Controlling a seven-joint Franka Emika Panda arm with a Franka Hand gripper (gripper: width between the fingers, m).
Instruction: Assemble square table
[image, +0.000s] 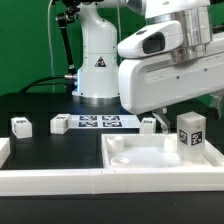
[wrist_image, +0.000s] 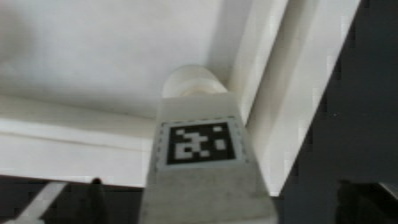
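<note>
The white square tabletop (image: 150, 160) lies flat with its raised rim up at the exterior view's lower right. One tagged leg (image: 191, 128) stands upright at its front right corner. In the wrist view that leg (wrist_image: 201, 140) runs away from the camera to the tabletop's (wrist_image: 89, 50) corner beside the rim. My gripper (wrist_image: 210, 205) is open, with a dark finger (wrist_image: 54, 205) showing on either side of the leg and a gap to each. Three more legs (image: 20, 125) (image: 60, 124) (image: 148, 123) lie on the black table behind.
The marker board (image: 98, 122) lies in front of the arm's base (image: 97, 70). White barrier rails (image: 60, 180) run along the front and left of the tabletop. The arm's bulky white wrist housing (image: 165, 60) hangs over the tabletop's back right.
</note>
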